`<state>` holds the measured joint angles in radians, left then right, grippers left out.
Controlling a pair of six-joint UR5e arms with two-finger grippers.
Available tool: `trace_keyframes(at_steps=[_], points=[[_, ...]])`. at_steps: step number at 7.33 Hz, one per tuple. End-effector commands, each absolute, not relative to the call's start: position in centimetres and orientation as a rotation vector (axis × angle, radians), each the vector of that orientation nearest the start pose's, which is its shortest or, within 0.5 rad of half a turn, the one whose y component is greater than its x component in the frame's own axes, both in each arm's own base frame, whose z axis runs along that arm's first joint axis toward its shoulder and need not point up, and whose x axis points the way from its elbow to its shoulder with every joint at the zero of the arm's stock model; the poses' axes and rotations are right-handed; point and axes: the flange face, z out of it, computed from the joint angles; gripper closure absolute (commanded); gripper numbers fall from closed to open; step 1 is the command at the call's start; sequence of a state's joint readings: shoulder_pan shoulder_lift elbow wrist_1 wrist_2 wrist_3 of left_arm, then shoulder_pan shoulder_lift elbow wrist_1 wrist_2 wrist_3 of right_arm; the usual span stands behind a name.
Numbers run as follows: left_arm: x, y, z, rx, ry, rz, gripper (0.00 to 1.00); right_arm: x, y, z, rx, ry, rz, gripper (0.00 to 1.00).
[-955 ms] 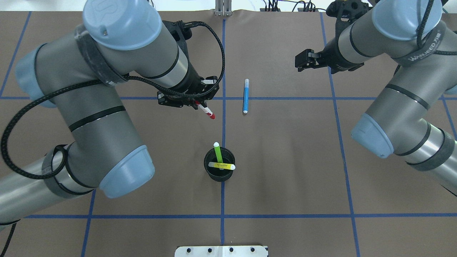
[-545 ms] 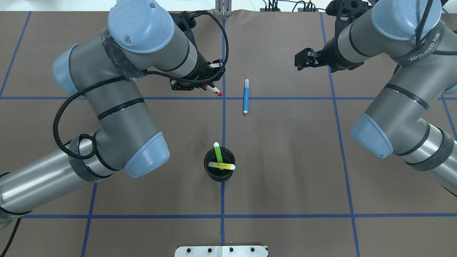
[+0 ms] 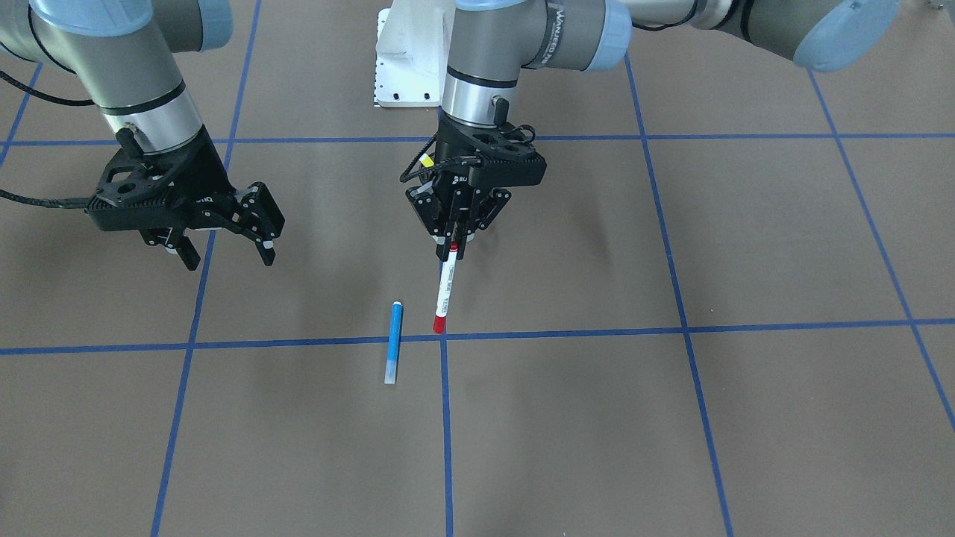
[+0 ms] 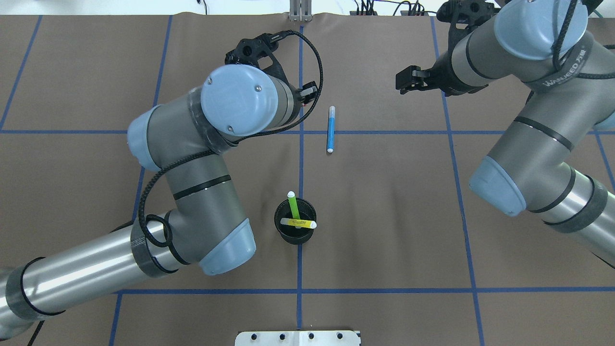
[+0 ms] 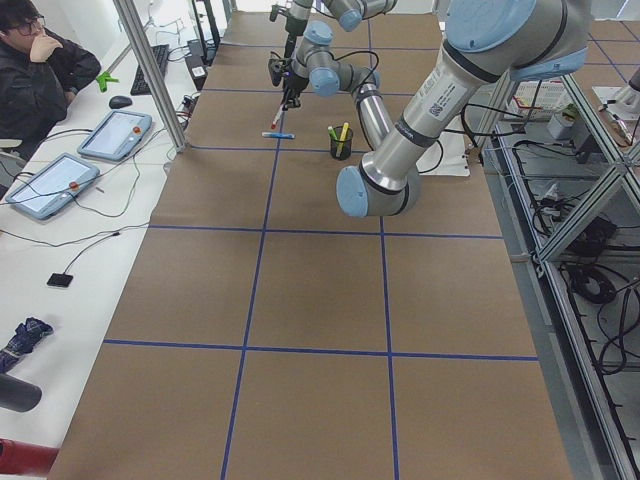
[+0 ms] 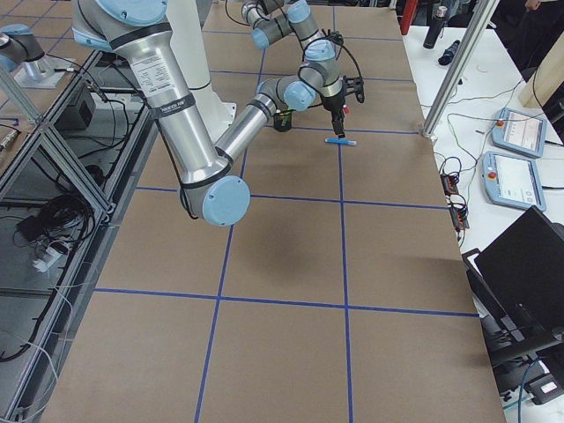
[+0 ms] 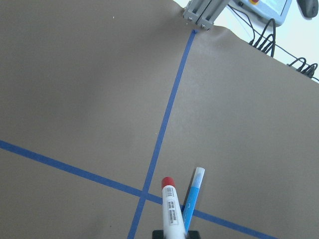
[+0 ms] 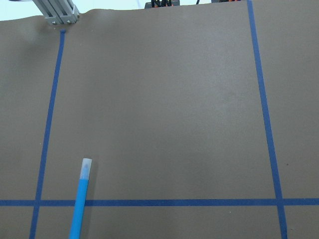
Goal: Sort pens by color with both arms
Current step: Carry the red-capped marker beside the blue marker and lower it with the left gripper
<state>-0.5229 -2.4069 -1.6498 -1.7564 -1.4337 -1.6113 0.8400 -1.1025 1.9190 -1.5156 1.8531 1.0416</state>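
Two robot arms [image 4: 192, 158] reach over a brown bench [image 4: 384, 216] marked with blue tape lines [image 4: 384, 132]. The left end effector [image 3: 456, 240] is pinching the plain end of a white pen with a red cap [image 3: 445, 287]. It hangs tilted, cap down, near a crossing of the tape lines, and the cap is clear of the surface. A blue pen [image 3: 392, 342] lies flat across one tape line, just beside the red cap but apart from it. The right end effector [image 3: 224, 250] hovers above the bench with its fingers spread wide, well apart from the blue pen. Closer to the robot's base, a black mesh cup [image 4: 295, 236] stands on the centre tape line. A lime green pen [image 4: 292, 205] leans out of it and so does a yellow pen [image 4: 298, 223]. Beyond the far edge of the bench, opposite the robot, a person [image 5: 40, 70] sits beside two tablets [image 5: 115, 135].
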Motion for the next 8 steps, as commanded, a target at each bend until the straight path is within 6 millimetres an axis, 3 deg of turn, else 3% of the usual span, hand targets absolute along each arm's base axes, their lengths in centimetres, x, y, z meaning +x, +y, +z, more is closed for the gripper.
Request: trace_keyframes(at_steps=[1,2,5,8], points=[[56.8,-46.1,11.7,0.492,1.044,-0.622,1.00,-32.5,-51.4,24.1,0.355,-0.829,0.165,0.00],[57.3,-46.3,12.2,0.501,1.048,-0.618,1.00,-32.8,-51.3,24.1,0.354,-0.829,0.161,0.00],[60.0,-47.7,16.2,0.505,1.050,-0.619,1.00,-33.5,-51.0,24.2,0.370,-0.814,0.161,0.00],[60.8,-48.0,14.6,0.507,1.084,-0.620,1.00,-33.6,-50.9,24.2,0.373,-0.811,0.159,0.00]])
